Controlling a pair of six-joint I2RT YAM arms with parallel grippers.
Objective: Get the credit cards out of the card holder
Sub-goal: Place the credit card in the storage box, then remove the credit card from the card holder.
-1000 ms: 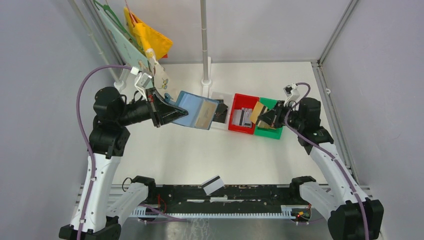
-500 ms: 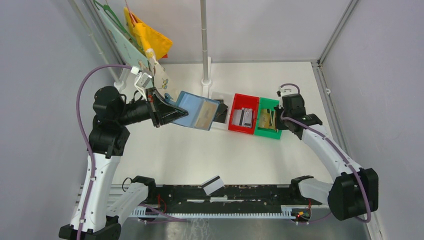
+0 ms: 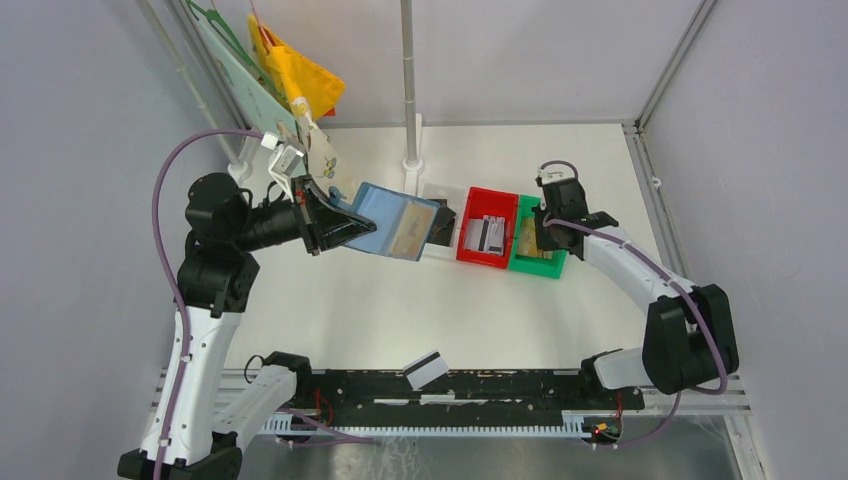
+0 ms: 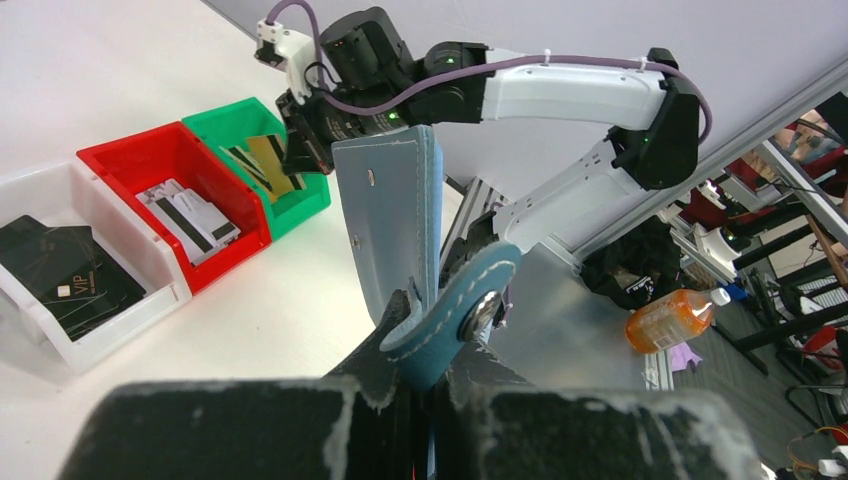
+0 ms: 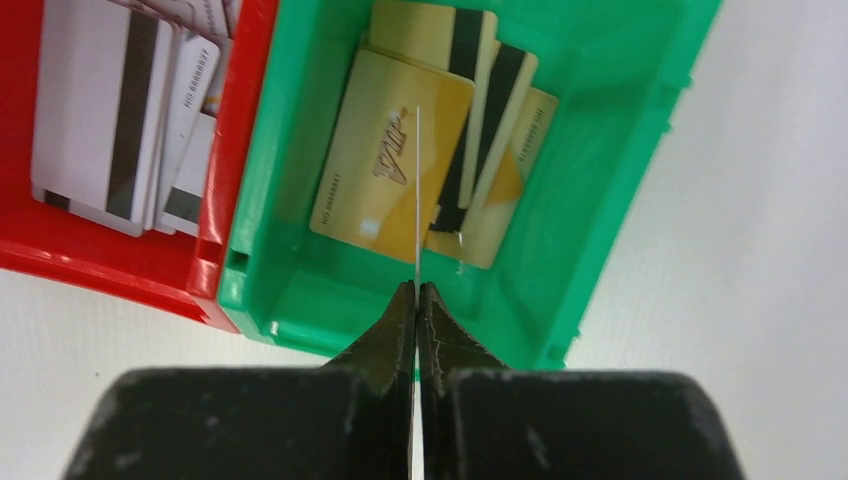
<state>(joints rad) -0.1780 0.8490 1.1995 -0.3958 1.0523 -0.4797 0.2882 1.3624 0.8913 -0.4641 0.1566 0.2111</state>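
My left gripper is shut on the snap-tab end of the teal-blue card holder and holds it open in the air left of the bins; the holder also shows in the left wrist view, clamped between the jaws. My right gripper hangs over the green bin and is shut on a thin credit card, seen edge-on between its jaws. Gold credit cards lie in the green bin. Silver striped cards lie in the red bin.
A clear bin holding black cards stands left of the red bin. A silver card lies on the front rail. A white pole stands behind the bins. Yellow cloth and hangers hang at the back left.
My right arm has turned and come down, bringing the held card lower over the green bin. The left arm and card holder have not moved.
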